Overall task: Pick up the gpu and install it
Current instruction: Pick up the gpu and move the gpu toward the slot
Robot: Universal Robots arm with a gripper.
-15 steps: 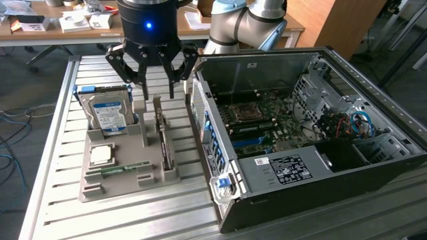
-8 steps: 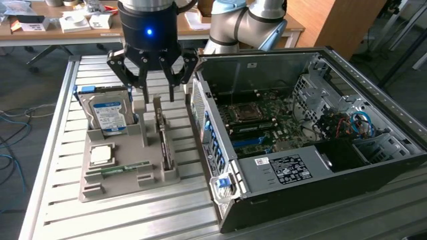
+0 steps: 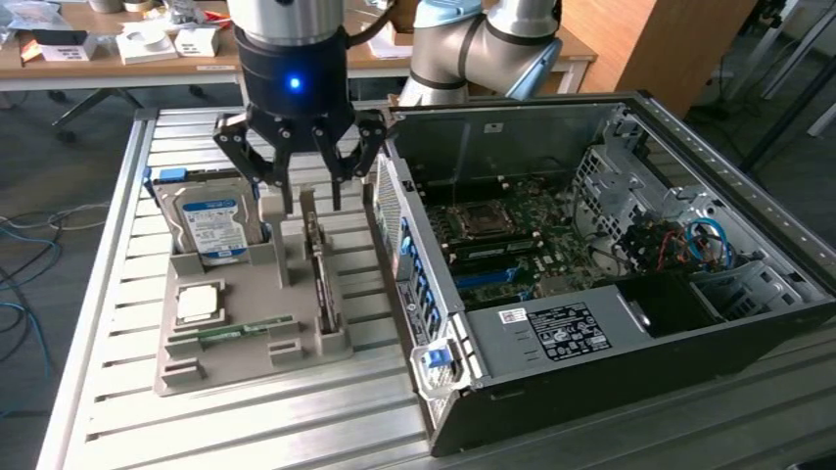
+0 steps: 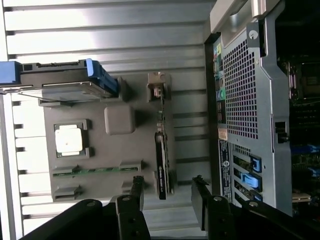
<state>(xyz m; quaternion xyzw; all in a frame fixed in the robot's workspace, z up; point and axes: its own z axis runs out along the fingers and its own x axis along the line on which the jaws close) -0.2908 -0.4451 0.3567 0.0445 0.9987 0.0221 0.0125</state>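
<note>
While the gpu [image 3: 320, 269] stands on edge in the grey holder tray [image 3: 255, 284], just beside the open computer case [image 3: 549, 333] on the exterior view's left, the gripper [image 3: 309, 201] hangs over its far end, released and empty. I judge this the approach; a grasp calls for the fingers to straddle the thin card squarely.

No word or number is coming through clearly enough to read. A blue-and-white label [image 3: 213, 220] is showing on the hard drive [image 3: 196, 257], its print too small to make out. Inside the case [image 3: 523, 104], a dark printed label [image 3: 570, 332] and a small white sticker [image 3: 512, 315] are sitting on the power supply [image 3: 494, 349], both illegible.
</note>
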